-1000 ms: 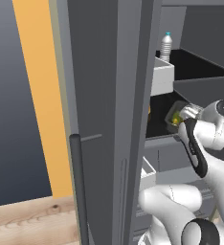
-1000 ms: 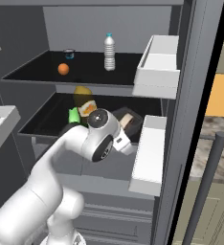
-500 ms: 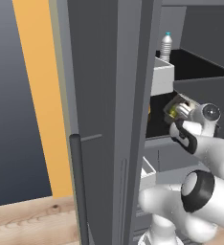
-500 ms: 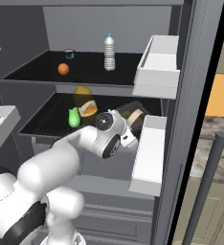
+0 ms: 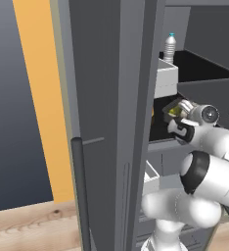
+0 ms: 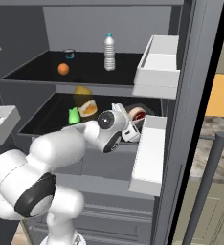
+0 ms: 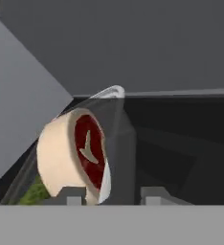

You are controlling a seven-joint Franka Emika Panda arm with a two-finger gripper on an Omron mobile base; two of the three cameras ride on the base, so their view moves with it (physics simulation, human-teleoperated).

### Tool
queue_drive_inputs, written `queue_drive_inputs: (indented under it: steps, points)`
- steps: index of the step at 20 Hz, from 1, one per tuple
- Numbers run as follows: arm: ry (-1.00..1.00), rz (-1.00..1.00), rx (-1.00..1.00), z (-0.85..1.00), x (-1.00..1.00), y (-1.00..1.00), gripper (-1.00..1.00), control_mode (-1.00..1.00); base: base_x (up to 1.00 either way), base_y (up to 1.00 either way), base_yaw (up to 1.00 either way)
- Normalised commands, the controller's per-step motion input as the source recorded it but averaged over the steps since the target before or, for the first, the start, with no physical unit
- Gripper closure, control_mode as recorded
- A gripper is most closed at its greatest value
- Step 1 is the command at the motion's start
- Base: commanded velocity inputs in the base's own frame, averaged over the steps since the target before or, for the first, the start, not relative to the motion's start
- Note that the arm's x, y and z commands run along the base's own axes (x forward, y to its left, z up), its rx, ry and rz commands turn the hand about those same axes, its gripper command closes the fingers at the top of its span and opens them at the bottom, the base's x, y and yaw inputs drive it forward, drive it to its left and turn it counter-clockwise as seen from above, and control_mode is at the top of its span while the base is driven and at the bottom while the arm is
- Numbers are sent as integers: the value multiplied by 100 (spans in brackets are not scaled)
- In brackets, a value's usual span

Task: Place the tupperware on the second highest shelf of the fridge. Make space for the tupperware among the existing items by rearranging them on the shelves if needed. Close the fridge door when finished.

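My gripper (image 6: 131, 125) is open around the wall of the tupperware (image 6: 138, 115), a translucent tub with a red meat slice. The tub stands on the right part of the lower visible black shelf (image 6: 47, 125) of the fridge. In the hand view the tub's wall (image 7: 116, 143) passes between my fingertips (image 7: 70, 195), with the meat slice (image 7: 85, 150) to the left and a bit of green below it. From the left base view the gripper (image 5: 177, 117) and the tupperware (image 5: 172, 110) sit just past the door edge. Existing items: a green vegetable (image 6: 74, 116) and a yellow-orange piece (image 6: 85, 103) lie on the same shelf.
The shelf above carries a clear bottle (image 6: 109, 51), an orange (image 6: 63, 69) and a small cup (image 6: 69, 53). Pale grey door bins (image 6: 157, 67) jut in on the right, close to the tub. The open left door (image 5: 111, 122) with its bar handle (image 5: 81, 196) stands near.
The hand has pushed the tupperware a little up and deeper over the lower shelf, toward its right side. The arm's elbow has risen.
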Motion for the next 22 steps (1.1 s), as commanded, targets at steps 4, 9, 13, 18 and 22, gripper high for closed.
queue_drive_inputs:
  steps: [4,9,13,18,22]
  points:
    - [-21,0,0,100,-52,1,-100,-100,0,0,0]
    - [3,6,0,93,-80,23,-100,-100,0,0,0]
    - [44,28,-8,52,-100,57,-100,-100,0,0,0]
    - [53,41,-20,25,-100,60,-100,-100,0,0,0]
    - [39,51,-28,6,-93,60,-100,-100,0,0,0]
